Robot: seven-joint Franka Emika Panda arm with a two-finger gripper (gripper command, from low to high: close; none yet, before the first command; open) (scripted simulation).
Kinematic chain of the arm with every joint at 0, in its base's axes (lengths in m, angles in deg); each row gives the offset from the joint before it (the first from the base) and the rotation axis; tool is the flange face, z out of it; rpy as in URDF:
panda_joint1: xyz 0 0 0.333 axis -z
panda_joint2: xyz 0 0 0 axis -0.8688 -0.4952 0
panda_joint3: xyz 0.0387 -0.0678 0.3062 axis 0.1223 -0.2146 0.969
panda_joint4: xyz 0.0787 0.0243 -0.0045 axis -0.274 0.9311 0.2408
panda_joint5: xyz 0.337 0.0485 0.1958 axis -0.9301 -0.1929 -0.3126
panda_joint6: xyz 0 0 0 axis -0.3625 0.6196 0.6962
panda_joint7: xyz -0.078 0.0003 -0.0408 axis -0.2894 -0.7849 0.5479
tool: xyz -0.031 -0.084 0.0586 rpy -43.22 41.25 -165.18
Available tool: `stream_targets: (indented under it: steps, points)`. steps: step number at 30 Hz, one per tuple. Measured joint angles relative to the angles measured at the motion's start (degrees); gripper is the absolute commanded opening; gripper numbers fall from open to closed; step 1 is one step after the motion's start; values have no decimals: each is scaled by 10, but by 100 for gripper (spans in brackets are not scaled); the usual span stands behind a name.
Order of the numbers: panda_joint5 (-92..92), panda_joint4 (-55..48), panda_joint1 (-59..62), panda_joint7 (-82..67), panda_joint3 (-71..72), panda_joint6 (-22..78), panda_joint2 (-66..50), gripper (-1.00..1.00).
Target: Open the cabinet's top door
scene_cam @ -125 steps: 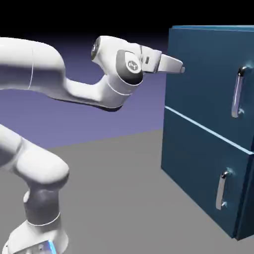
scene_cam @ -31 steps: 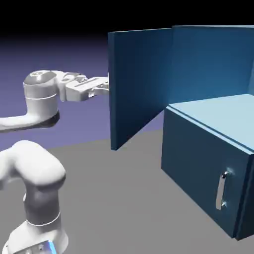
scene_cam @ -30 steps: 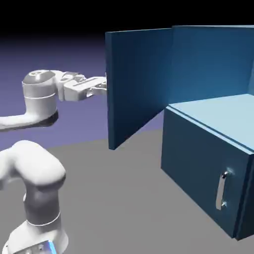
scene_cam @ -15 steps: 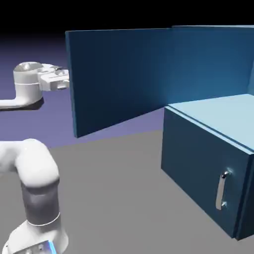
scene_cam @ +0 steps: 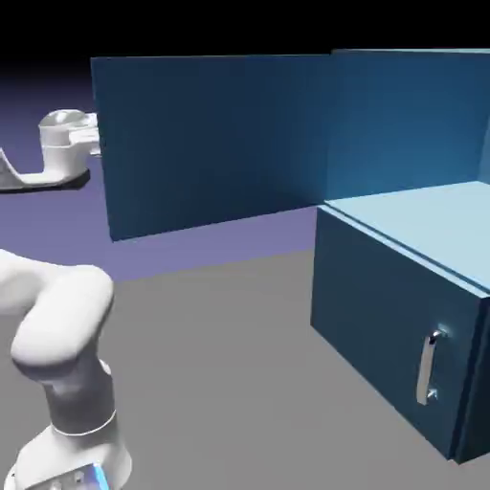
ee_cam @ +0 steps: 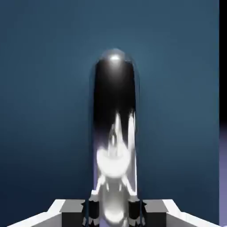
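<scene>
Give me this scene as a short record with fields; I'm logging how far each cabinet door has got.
top door: swung wide open
top door's handle: silver bar, between the fingertips in the hand view
gripper: closed on that handle
lower door: shut
lower door's handle: silver vertical bar, nothing on it
cabinet: upper compartment exposed, lighter blue floor inside
arm: reaches behind the open door in the exterior view

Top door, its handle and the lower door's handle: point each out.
top door [scene_cam: 215,144]: exterior view, middle of its panel
its handle [ee_cam: 114,95]: hand view, dark upper bar
lower door's handle [scene_cam: 426,368]: exterior view, bar's middle
</scene>
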Motion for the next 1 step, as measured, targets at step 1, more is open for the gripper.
stream_targets:
  steps: [1]
  points:
    - [-3, -21, 19, -5, 9, 12, 3, -100]
